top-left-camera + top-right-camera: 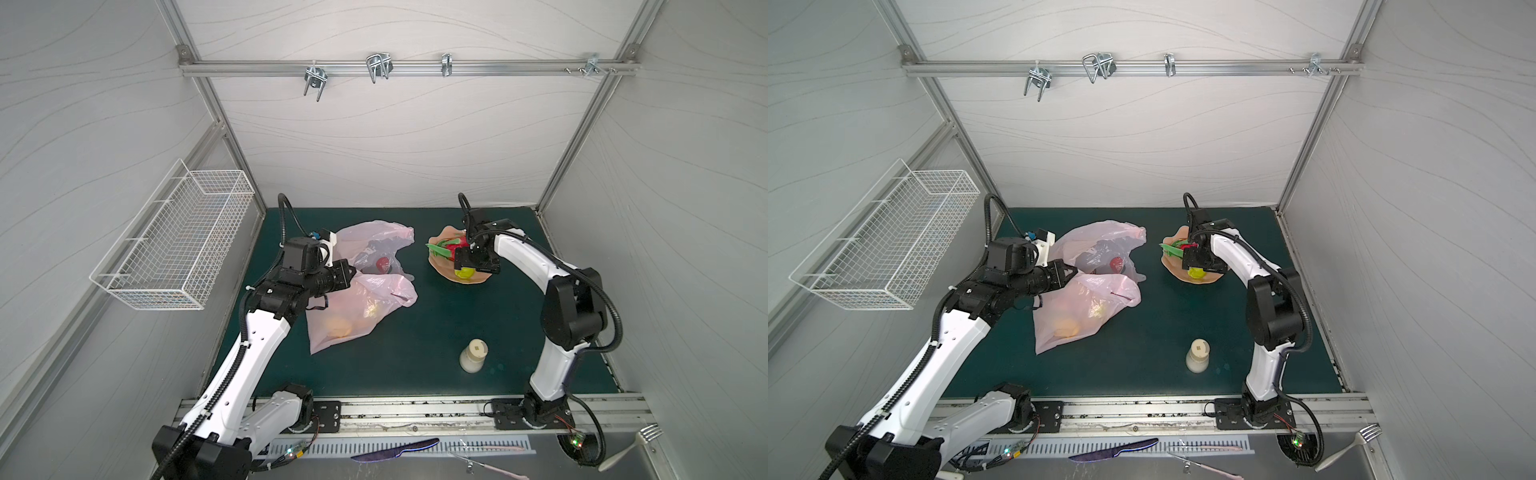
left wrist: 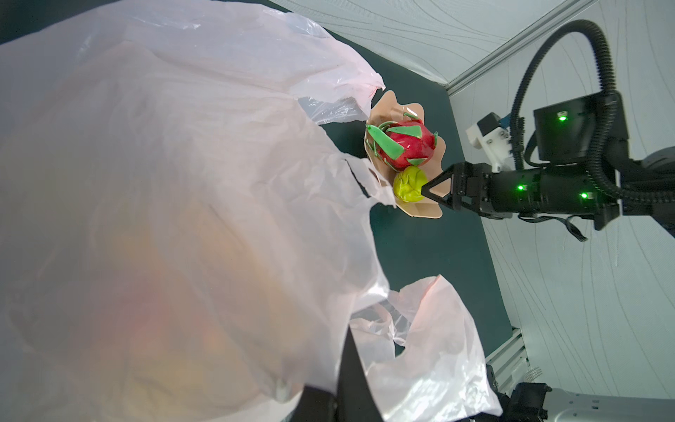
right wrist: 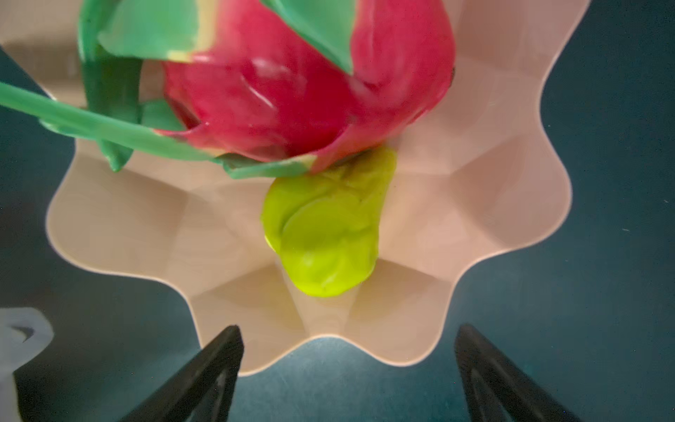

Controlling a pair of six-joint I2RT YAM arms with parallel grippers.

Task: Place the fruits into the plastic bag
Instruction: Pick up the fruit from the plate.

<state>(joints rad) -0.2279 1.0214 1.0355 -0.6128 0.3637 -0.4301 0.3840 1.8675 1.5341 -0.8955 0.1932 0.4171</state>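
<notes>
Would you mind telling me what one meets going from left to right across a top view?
In a top view: white wire basket → plastic bag → peach plate → fork.

No legible text anywhere

Left fingers [image 1: 352, 271] apparently pinch the plastic bag [image 1: 365, 300]; right fingers [image 1: 478, 270] hang over a green pear [image 1: 465, 273] on the plate [image 1: 439, 269].
</notes>
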